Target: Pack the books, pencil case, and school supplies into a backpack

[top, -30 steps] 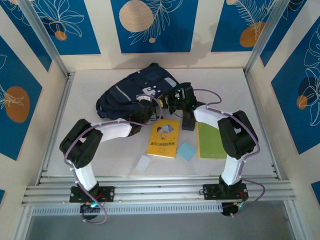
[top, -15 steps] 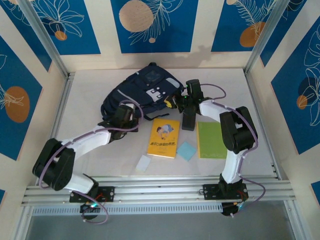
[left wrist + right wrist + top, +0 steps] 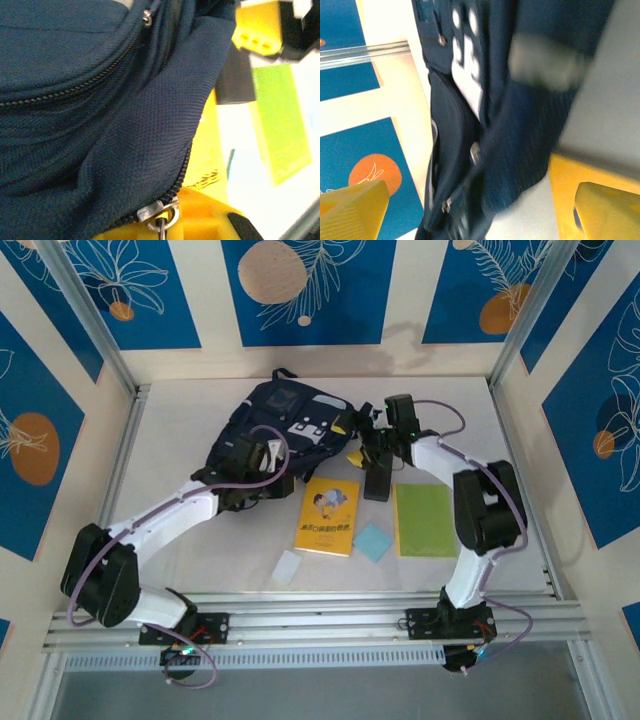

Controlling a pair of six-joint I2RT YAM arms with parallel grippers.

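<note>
Low centre, flat: small white rectangular piece (image 3: 287, 566), light-blue square pad (image 3: 373, 541), yellow-orange cartoon-cover book (image 3: 327, 517), plain lime-green book (image 3: 424, 520) rightward. Above, slim black pencil case (image 3: 377, 478). Left gripper (image 3: 265, 453) clenched on navy-blue fabric backpack (image 3: 290, 410), upper centre; right gripper (image 3: 358, 438) released, just beside.

Your white worktop (image 3: 180, 410), cream walls (image 3: 210, 290) around you, blue leaf-and-orange panels (image 3: 340, 300), aluminium posts (image 3: 87, 315), slotted rails (image 3: 320, 615) nearest you

Navy backpack (image 3: 285, 425), grey stripes, white patch. The yellow-orange book (image 3: 328, 517) has a cartoon figure, and the lime green book (image 3: 425, 520) is plain. Light-blue pad (image 3: 373, 542), white piece (image 3: 287, 567), black pencil case (image 3: 376, 478). The wall panels (image 3: 310, 285) are blue with orange circles and white leaf outlines.
</note>
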